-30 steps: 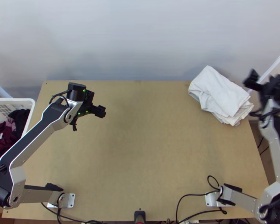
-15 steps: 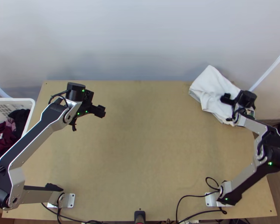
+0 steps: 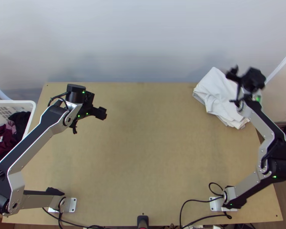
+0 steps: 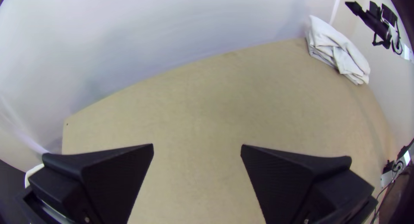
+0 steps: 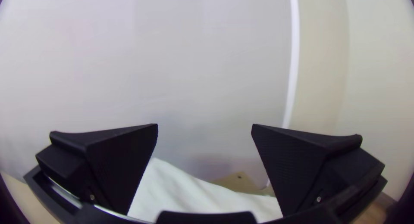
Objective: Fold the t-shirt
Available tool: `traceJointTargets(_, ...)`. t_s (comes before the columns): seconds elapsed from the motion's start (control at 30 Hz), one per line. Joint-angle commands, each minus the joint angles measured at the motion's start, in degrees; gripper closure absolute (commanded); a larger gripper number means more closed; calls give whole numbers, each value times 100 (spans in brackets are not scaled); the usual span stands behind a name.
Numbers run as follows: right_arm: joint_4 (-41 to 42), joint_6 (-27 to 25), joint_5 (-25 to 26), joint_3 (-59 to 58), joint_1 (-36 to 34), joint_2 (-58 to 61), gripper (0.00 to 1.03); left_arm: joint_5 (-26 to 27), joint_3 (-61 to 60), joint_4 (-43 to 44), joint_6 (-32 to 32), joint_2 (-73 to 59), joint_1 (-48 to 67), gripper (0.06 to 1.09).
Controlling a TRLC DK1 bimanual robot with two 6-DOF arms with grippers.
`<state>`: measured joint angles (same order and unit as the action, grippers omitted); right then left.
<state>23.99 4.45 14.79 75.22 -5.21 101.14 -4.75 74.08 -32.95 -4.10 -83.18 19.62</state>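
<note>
The white t-shirt (image 3: 215, 93) lies folded in a thick, slightly rumpled bundle at the table's back right corner. Over the bundle's right side is my right gripper (image 3: 234, 86), raised above the cloth. In the right wrist view my right gripper (image 5: 205, 127) stands open, with the white cloth (image 5: 181, 194) beyond and below its fingers. At the table's back left, well away from the shirt, is my left gripper (image 3: 101, 113). The left wrist view shows my left gripper (image 4: 197, 146) open with nothing between its fingers, and the bundle (image 4: 336, 51) far off.
A white basket (image 3: 28, 104) of dark and maroon clothes stands beyond the table's left edge. Bare wooden table (image 3: 154, 152) stretches between the arms. Black cables (image 3: 188, 200) run along the near edge, and a pale wall rises behind.
My right gripper swung in from beyond the table's right edge to over the shirt, then shifted back toward the wall. The left arm has barely moved, and the shirt lies about as before.
</note>
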Motion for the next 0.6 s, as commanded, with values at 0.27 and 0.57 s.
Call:
traceJointTargets(0.27, -913, -172, 165, 1496, 143, 2375, 5, 10, 115, -98, 93, 812, -362, 10)
traceJointTargets(0.57, -940, 39, 174, 1355, 64, 556, 4, -96, 344, 140, 419, 1436, -925, 10)
